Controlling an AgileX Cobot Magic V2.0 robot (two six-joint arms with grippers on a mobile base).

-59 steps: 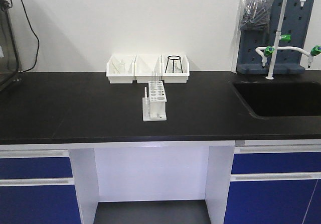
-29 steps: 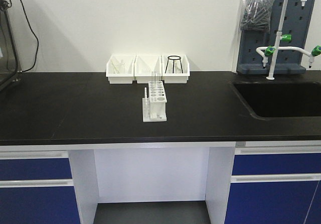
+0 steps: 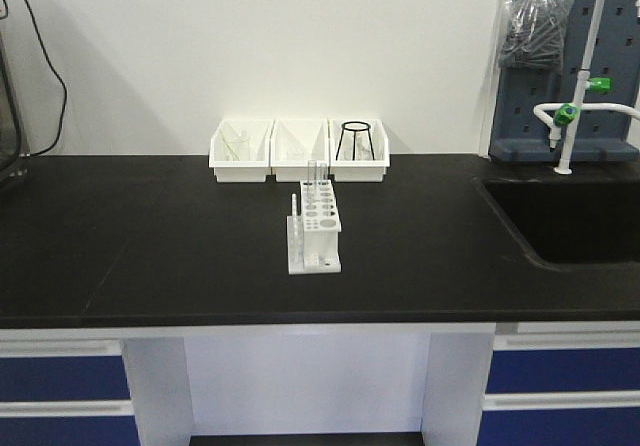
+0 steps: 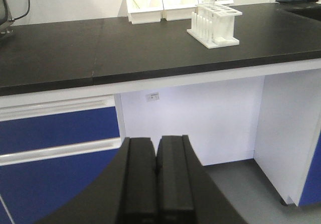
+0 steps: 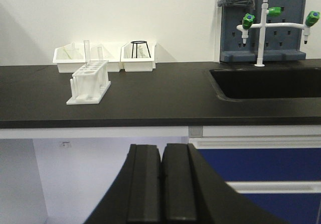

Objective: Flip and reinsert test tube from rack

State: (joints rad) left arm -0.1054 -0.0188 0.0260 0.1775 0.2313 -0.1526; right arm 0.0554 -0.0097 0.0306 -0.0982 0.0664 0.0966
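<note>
Rack [image 3: 318,228] upright on desk [image 3: 150,256], centre, just in front of three white bins [image 3: 297,152]. Clear test tubes [image 5: 86,50] stand in its rear holes. Left jaws clenched, empty. Right jaws likewise.

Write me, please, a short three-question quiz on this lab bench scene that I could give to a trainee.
1. True or false: the left gripper is wide open.
2. Which of the three white bins holds the black wire stand? A: farthest from the sink; B: middle; C: nearest the sink.
3. Fill in: the rack stands on the ____ countertop.
Key: 1 false; 2 C; 3 black.
</note>
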